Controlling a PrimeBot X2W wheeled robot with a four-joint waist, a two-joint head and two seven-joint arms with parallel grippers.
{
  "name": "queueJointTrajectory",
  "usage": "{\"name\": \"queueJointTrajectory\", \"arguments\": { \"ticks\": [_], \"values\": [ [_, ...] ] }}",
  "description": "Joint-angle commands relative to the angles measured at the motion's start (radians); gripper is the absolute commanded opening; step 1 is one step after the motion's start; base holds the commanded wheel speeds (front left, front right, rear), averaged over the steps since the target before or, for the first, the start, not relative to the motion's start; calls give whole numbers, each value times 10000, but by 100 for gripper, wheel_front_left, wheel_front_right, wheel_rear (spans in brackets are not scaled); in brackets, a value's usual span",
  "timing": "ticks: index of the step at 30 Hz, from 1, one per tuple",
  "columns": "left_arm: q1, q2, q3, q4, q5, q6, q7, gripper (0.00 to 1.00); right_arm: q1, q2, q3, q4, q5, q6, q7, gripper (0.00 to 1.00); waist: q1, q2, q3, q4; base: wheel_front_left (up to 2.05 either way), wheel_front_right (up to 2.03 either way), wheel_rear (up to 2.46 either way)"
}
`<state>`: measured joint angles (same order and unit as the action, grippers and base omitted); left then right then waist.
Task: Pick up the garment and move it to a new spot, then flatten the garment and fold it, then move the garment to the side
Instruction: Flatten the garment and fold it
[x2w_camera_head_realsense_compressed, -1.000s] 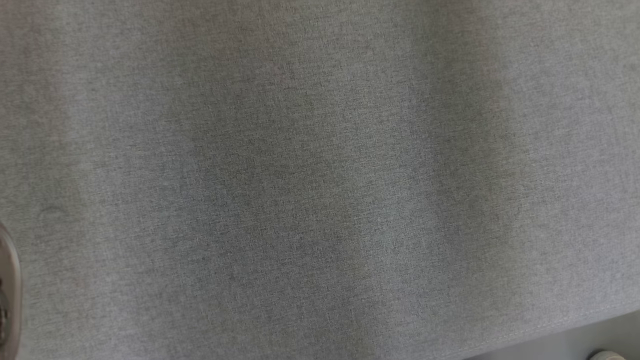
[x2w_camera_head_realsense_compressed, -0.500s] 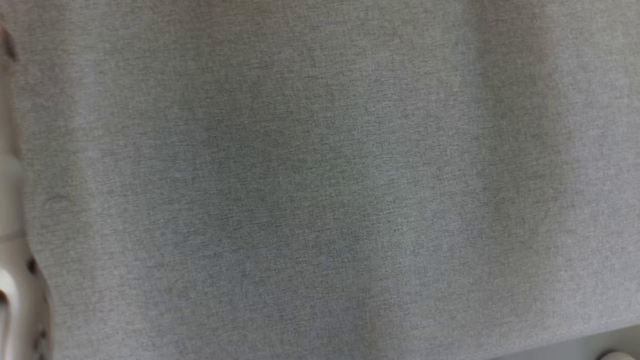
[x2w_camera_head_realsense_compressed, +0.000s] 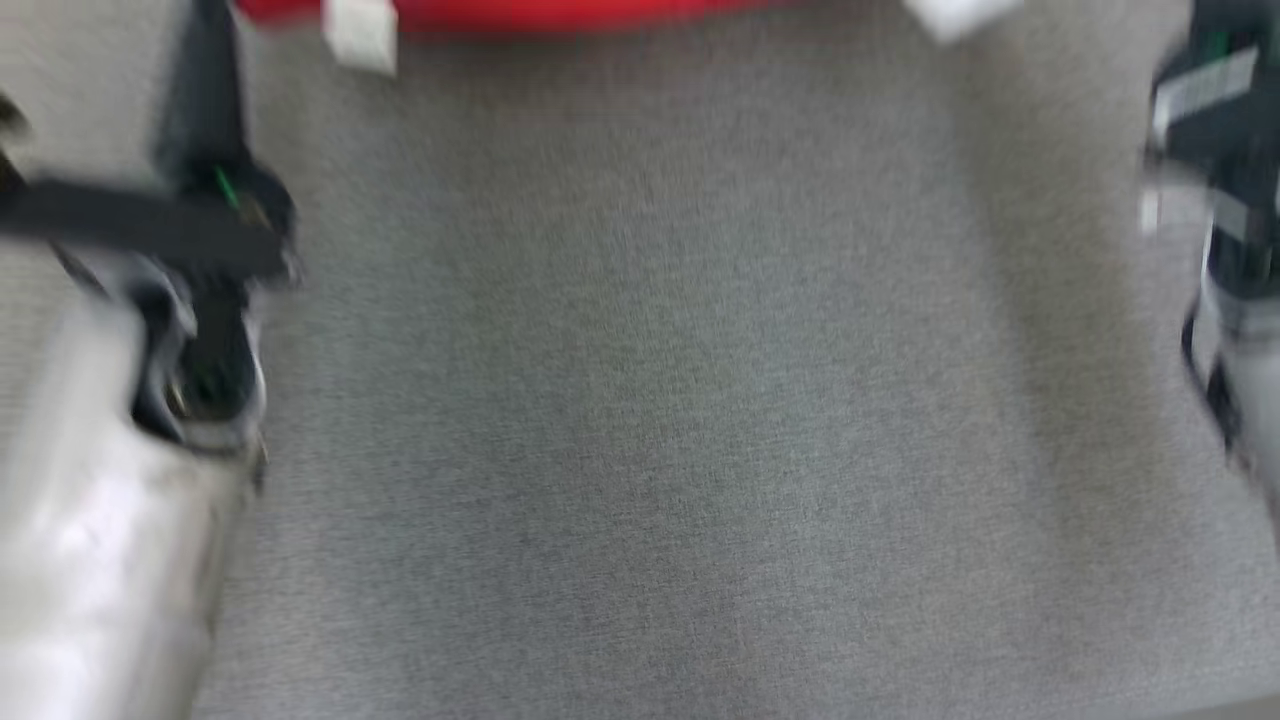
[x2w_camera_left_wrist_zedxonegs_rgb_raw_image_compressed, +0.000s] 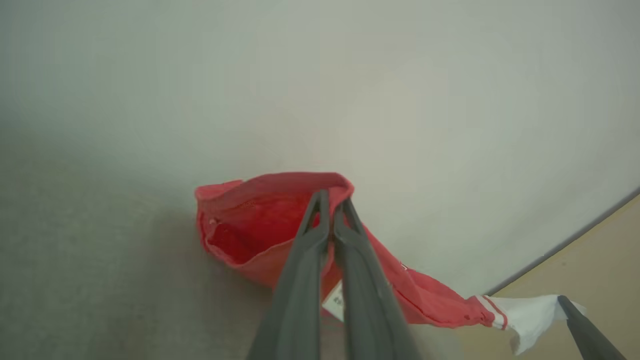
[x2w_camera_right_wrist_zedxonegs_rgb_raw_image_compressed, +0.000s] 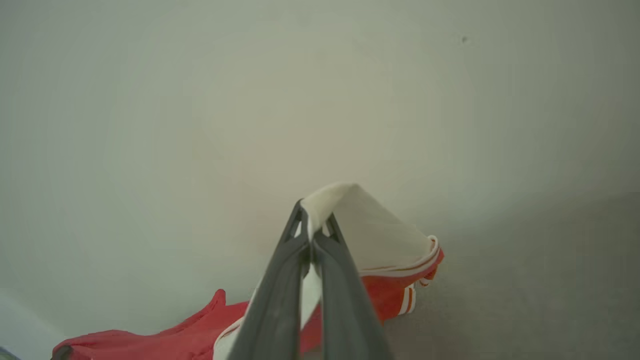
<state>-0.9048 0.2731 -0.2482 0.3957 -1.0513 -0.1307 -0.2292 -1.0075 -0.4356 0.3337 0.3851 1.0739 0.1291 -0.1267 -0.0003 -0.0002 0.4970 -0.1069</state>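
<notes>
The red cloth garment (x2w_camera_left_wrist_zedxonegs_rgb_raw_image_compressed: 240, 235) with its white, red-striped sleeve end (x2w_camera_right_wrist_zedxonegs_rgb_raw_image_compressed: 380, 235) hangs lifted between our two arms. The left claw (x2w_camera_left_wrist_zedxonegs_rgb_raw_image_compressed: 330, 200) is pinched tight on the red rim of an opening. The right claw (x2w_camera_right_wrist_zedxonegs_rgb_raw_image_compressed: 311, 215) is pinched just as tight on a fold of the white sleeve end. Between the two grips the cloth sags in a loose band, and its lower part drops toward the grey woven-cloth worktop (x2w_camera_head_realsense_compressed: 640, 400); whether it touches there we cannot tell. In the head view the garment shows as a red strip along the top edge, at the far side of the worktop, with one arm at each side (that view is smeared, so we read little more from it).

We judge that we are in the first step, carrying the garment to its new spot, with flattening and folding not yet begun. The next move calls for bringing both claws down together over the bare middle of the worktop. The span between them should stay stretched so that the cloth lands spread out, not bunched. Both claws let go only once it lies down.
</notes>
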Motion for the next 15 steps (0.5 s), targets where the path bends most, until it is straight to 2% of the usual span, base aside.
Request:
{"name": "queueJointTrajectory", "arguments": {
  "ticks": [1, 5, 11, 12, 13, 15],
  "values": [
    [717, 39, -41, -158, -330, 12, -47, 0, 982, -147, -156, -378, 221, 26, 188, 0, 3, 2, -1288, 395, 0, 0, 0],
    [2301, -179, 39, -622, -958, 12, -183, 0, 3344, -331, -950, -1320, 388, 26, 478, 0, 3, 2, -1989, 512, 0, 0, 0],
    [4396, -389, -152, -893, -762, 11, -307, 0, 6544, 161, -2039, -2499, -511, 26, 1033, 0, 3, 2, -2803, 587, 0, 0, 0],
    [4396, -389, -152, -893, -762, 11, -307, 0, 6544, 161, -2039, -2499, -511, 26, 1033, 0, 3, 2, -2803, 587, 0, 0, 0],
    [4946, -528, -118, -903, -633, 11, -342, 0, 7416, 610, -2581, -2692, -968, 26, 1280, 0, 3, 2, -3060, 575, 0, 0, 0],
    [5225, -608, -128, -899, -586, 11, -345, 0, 7778, 833, -2846, -2808, -1269, 26, 1449, 0, 3, 2, -3202, 579, 0, 0, 0]
  ]
}}
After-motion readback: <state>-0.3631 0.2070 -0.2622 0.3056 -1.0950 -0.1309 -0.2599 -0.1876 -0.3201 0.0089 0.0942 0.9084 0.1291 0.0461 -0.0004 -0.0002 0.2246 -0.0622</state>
